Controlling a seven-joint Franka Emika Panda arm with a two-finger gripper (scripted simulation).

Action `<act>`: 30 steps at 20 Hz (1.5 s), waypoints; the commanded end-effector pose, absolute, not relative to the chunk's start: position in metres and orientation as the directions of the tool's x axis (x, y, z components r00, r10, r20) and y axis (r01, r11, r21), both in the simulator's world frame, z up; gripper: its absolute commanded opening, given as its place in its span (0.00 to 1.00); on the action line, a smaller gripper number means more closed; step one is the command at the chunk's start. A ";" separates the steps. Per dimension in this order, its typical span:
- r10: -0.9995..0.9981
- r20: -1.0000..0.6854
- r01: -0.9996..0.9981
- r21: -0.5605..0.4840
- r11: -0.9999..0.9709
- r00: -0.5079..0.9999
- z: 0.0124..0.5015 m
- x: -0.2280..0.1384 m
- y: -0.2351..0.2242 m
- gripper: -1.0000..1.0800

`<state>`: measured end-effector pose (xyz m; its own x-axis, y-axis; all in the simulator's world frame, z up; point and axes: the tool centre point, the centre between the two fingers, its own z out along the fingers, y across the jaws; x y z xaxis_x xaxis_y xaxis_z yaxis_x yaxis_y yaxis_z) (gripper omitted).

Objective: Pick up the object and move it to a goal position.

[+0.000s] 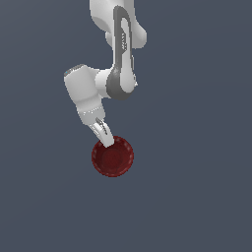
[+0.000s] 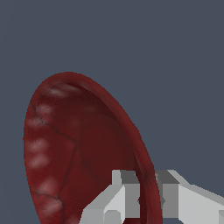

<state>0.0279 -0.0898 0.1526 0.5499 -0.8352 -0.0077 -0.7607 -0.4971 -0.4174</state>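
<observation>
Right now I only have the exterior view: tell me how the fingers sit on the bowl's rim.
Observer: In the wrist view the gripper straddles the rim of the bowl, one finger inside it and one outside.
Operator: Confirm the rim is between them, not beside them.
Observer: Confirmed: the dark red rim runs through the gap between the two pads, close to both.
Operator: Describe the inside of the bowl.
Observer: It has pale speckles along the inner rim and faint dark lines across the inner side wall.
</observation>
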 end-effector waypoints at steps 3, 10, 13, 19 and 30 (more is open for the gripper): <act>-0.836 -0.004 -0.761 -0.416 -0.497 0.548 0.204 0.036 -0.110 0.00; -0.837 -0.003 -0.762 -0.414 -0.498 0.548 0.278 0.050 -0.139 0.00; -0.836 -0.002 -0.762 -0.414 -0.498 0.548 0.309 0.056 -0.151 0.00; -0.836 -0.002 -0.760 -0.416 -0.499 0.549 0.363 0.067 -0.172 0.00; -0.834 -0.004 -0.758 -0.420 -0.499 0.552 0.418 0.081 -0.193 0.00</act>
